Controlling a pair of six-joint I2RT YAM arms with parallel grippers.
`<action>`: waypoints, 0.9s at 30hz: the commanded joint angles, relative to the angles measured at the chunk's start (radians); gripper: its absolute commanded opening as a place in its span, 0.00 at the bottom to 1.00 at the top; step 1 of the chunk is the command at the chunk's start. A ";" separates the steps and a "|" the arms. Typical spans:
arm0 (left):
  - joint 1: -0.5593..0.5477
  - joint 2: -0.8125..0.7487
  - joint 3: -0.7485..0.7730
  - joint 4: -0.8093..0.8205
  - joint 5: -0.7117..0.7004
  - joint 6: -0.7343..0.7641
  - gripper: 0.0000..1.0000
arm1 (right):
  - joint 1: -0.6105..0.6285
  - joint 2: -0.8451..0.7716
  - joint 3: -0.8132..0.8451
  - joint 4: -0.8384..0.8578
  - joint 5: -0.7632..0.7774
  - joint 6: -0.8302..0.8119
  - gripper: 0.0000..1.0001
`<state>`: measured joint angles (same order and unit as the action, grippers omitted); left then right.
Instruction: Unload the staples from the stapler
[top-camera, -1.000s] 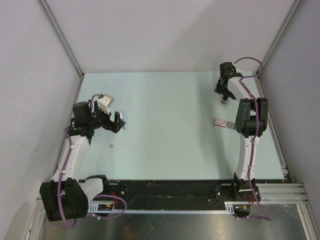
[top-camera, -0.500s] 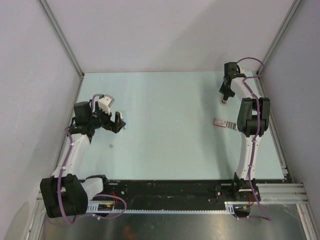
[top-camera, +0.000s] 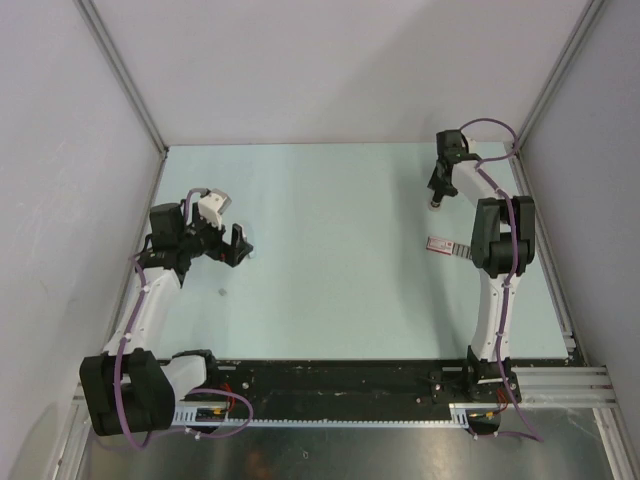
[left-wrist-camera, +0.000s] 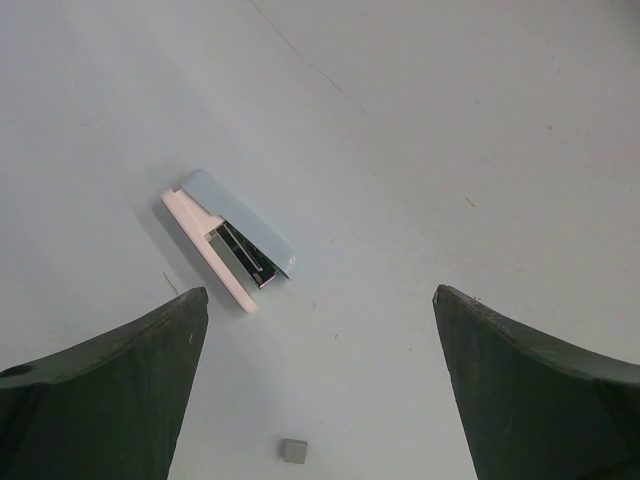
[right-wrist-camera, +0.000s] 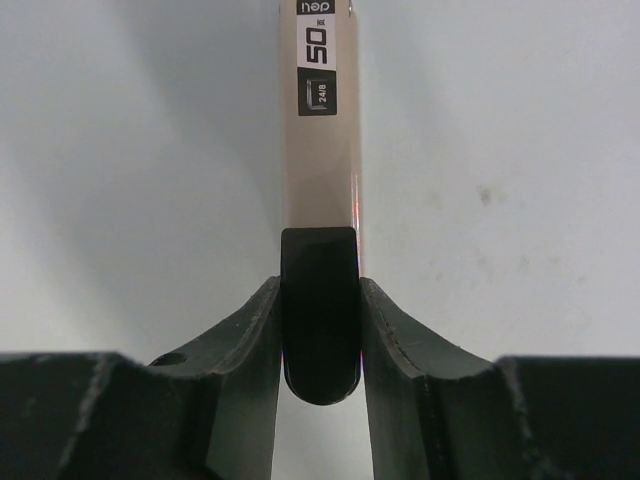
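Note:
My right gripper (right-wrist-camera: 320, 290) is shut on the stapler (right-wrist-camera: 320, 150), pinching its dark rounded end. The stapler's beige-silvery body, with a "50" label, points away over the table. In the top view this gripper (top-camera: 438, 193) is near the table's back right, and the stapler's tip (top-camera: 436, 203) shows just below it. A short grey ribbed strip of staples (top-camera: 458, 250) lies beside a small red-and-white box (top-camera: 438, 242). My left gripper (left-wrist-camera: 320, 300) is open and empty above the table's left side (top-camera: 238, 245). A tiny grey square piece (left-wrist-camera: 293, 451) lies between its fingers, also in the top view (top-camera: 220, 292).
A small white and light-blue stapler (left-wrist-camera: 228, 240), partly open, lies on the table ahead of my left gripper. Grey walls with metal frame posts close in the table on the left, back and right. A black rail (top-camera: 340, 380) runs along the near edge.
My right gripper has shifted a little left with the stapler in it, staying at the back right. My left arm has barely moved.

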<state>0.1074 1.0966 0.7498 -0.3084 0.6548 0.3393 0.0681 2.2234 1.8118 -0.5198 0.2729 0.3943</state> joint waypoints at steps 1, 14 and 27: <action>-0.021 -0.031 -0.002 0.022 -0.019 -0.009 1.00 | 0.112 -0.097 -0.079 0.035 -0.082 0.067 0.19; -0.025 -0.084 -0.041 0.023 -0.047 0.020 0.99 | 0.460 -0.273 -0.250 0.074 -0.046 0.163 0.16; -0.029 -0.094 -0.049 -0.012 0.002 -0.012 0.99 | 0.769 -0.314 -0.343 0.224 -0.112 0.474 0.07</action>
<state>0.0872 1.0176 0.7124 -0.3092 0.6090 0.3473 0.7982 1.9667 1.4639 -0.4095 0.1581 0.7292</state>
